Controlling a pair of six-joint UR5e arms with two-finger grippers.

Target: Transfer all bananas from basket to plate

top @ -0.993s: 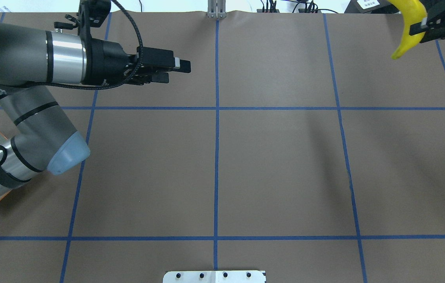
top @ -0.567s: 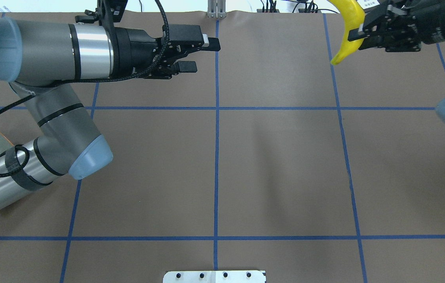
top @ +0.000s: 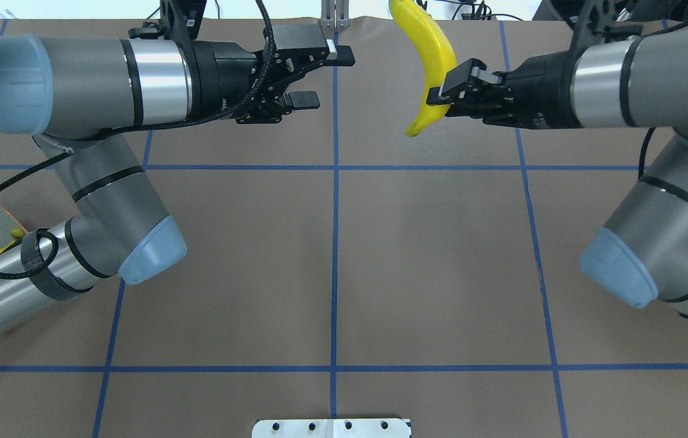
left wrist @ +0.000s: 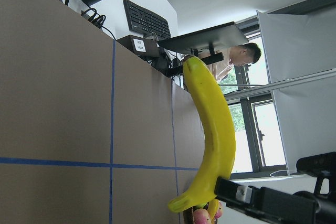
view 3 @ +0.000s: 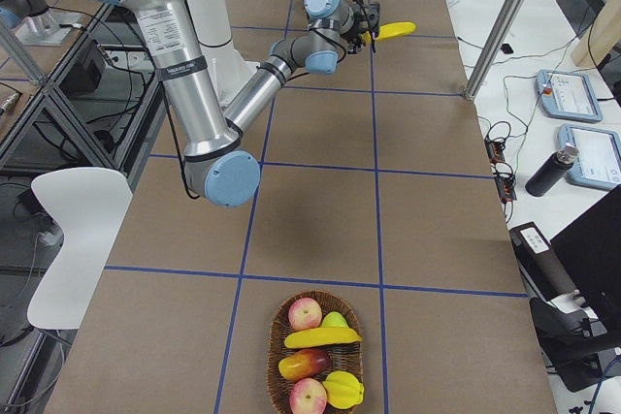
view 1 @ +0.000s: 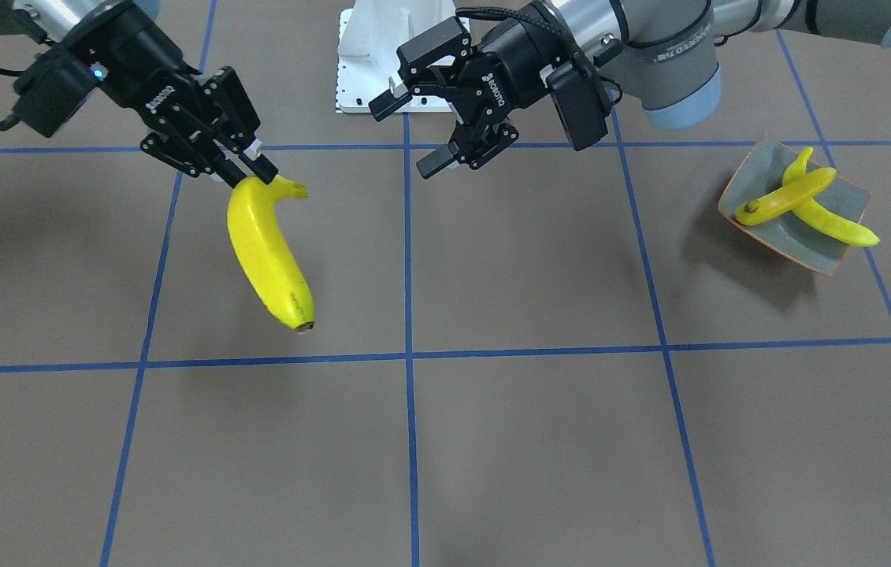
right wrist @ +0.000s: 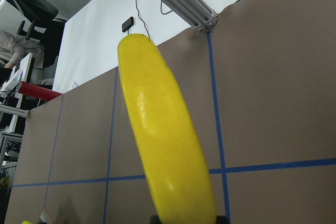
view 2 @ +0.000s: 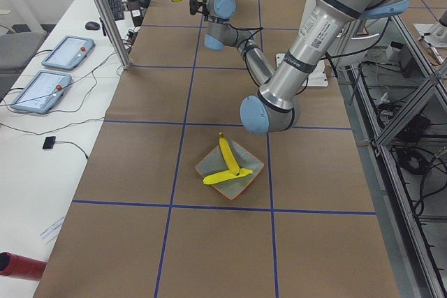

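Table (top: 429,261), papered brown and ruled with blue tape, carries the plate (view 1: 800,244) at the robot's left end and the basket (view 3: 275,336) at its right end.

The right gripper (view 1: 248,169) is clamped on one banana (view 1: 268,252), pinching it close to the stem end. The fruit hangs clear of the paper with its blunt dark tip pointing toward the far side of the table, and its shadow falls on the surface below. In the overhead view it sits just right of the central blue line, over the far row of squares.

The left gripper (view 1: 407,130) hovers across that line, facing the held fruit. Its jaws are spread wide with nothing between them. It is near the banana but not touching it; the left wrist view shows the whole banana ahead, with the right arm's fingers at its lower end.

Two bananas rest on the plate, crossed one over the other. The upper one (view 1: 788,197) lies inside the dish, while the lower one (view 1: 839,226) pokes past the orange rim.

A fourth banana (view 3: 322,337) lies across the middle of the basket, among other fruit (view 3: 306,314).
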